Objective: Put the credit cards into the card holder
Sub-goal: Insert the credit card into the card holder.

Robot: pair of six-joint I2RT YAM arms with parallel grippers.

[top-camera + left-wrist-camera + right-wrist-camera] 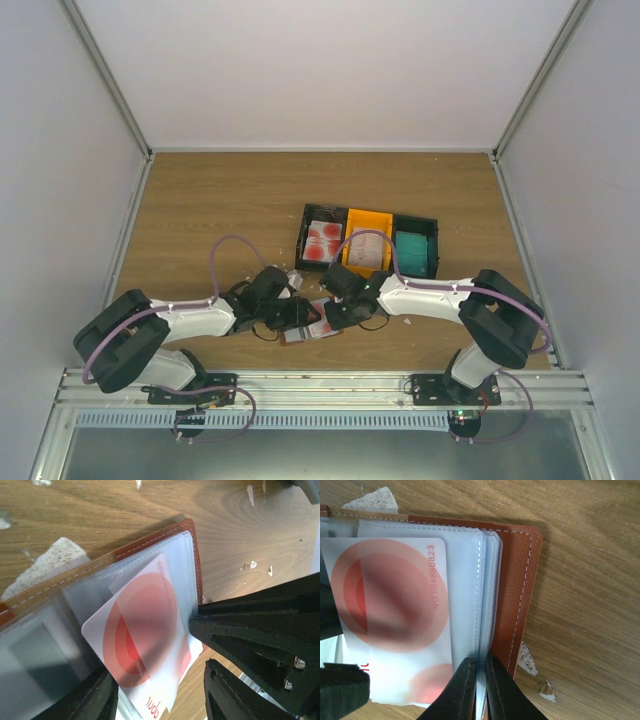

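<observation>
Table [200,200]: wood. Left arm [190,318] and right arm [430,295] both reach inward over its near part and meet mid-way. Forearms are low and close to level, wrists tipped down so the two claws point at one spot.

Tray row [303,238]: black, orange, black, well beyond both claws. The stock of credit cards [323,242] sits in it, sorted by colour.

Card holder [515,580]: brown, lying open and flat directly under both claws.

Right gripper [480,670]: clenched on the edge of a clear pocket leaf, fingers almost together with only thin plastic between. Judged purpose: pin the leaf so the pocket mouth stays open and the holder cannot slide while the other side feeds.

Red-blotched card [145,630]: partly inside a clear pocket, skewed, its free end sticking out towards the left gripper [160,682]. The left jaws stand parted, one on each side of that end, with no squeeze visible, so I read it as released. Judgement: the card is not yet seated and needs squaring and a push inward.

White scraps [372,500]: beyond the right claw's tips, beside the holder, and not part of the job
</observation>
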